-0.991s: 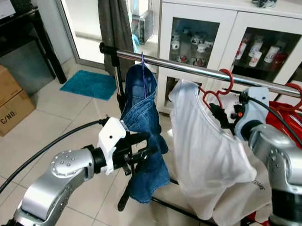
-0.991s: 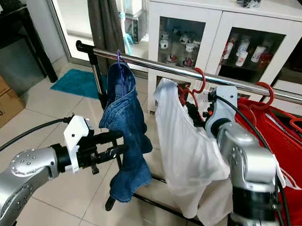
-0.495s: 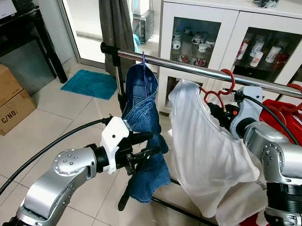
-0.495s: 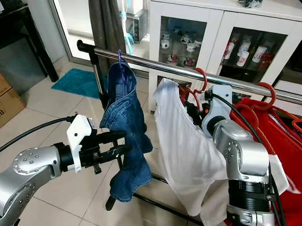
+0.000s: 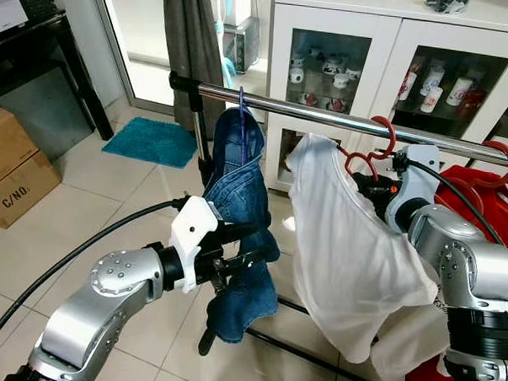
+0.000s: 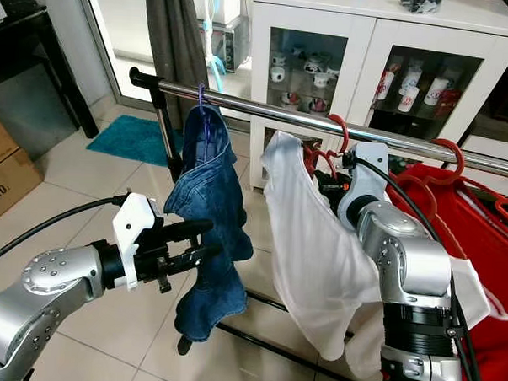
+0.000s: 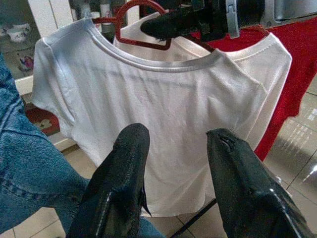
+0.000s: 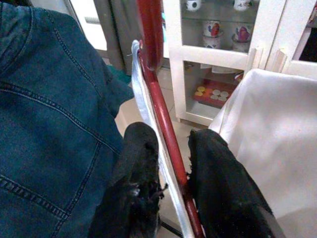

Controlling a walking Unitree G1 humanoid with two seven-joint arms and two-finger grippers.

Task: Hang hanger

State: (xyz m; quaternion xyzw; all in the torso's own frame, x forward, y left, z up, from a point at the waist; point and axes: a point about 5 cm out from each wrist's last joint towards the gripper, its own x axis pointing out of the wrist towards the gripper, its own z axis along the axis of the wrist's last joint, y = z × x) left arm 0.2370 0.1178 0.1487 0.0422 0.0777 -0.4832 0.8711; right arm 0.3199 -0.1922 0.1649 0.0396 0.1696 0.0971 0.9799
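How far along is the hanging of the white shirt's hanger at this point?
Looks done: the red hanger carrying the white T-shirt has its hook over the metal rail, beside the jeans. In hand: the right end effector brackets the hanger's red bar, fingers close on either side. Left: letting go and pulling back. The left end effector is open by the jeans, holding nothing.

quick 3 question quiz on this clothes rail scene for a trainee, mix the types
1. True or false: the red hanger carrying the white t-shirt has its hook over the metal rail.
2. Which pincer has that hanger's red bar between its fingers? A) left pincer B) right pincer
3. Fill in: the left pincer's fingers are spread apart beside the hanging ____.

Key: 1 true; 2 B; 3 jeans
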